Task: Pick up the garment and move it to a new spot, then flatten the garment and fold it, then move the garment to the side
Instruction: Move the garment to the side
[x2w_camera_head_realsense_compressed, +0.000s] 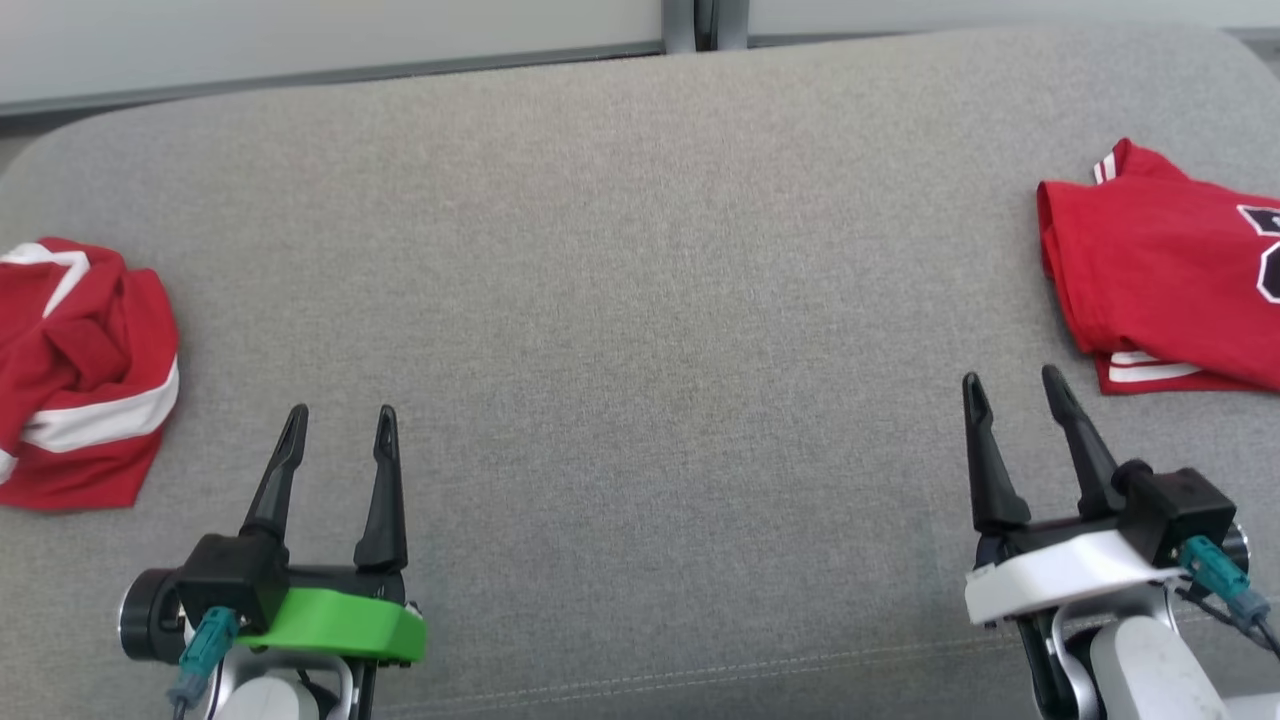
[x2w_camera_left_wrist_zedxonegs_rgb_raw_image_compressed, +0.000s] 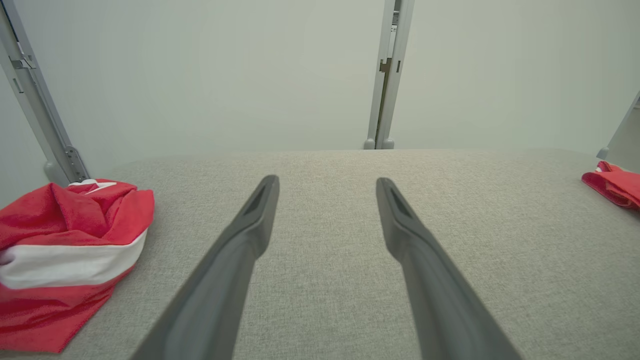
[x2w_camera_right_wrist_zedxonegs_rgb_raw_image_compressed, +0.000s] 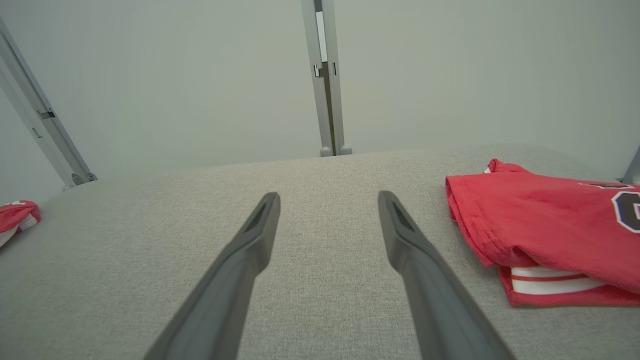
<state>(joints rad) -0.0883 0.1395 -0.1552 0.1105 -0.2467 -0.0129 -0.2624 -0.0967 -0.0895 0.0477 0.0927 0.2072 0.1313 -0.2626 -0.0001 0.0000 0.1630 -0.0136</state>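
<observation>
Grey upholstery covers the worktop (x2w_camera_head_realsense_compressed: 640, 300) from edge to edge, with pale wall panels (x2w_camera_head_realsense_compressed: 300, 35) along the top of the frame. My left gripper (x2w_camera_head_realsense_compressed: 342, 412) and right gripper (x2w_camera_head_realsense_compressed: 1011, 376) sit at the lower corners, jaws wide on both and holding nothing. A crumpled red-and-white jersey (x2w_camera_head_realsense_compressed: 85, 380) lies at the left edge, near my left gripper. It is bunched, so I judge it the one to fetch. A folded red jersey (x2w_camera_head_realsense_compressed: 1160, 270) lies at the right edge, probably set aside to keep the middle free.
</observation>
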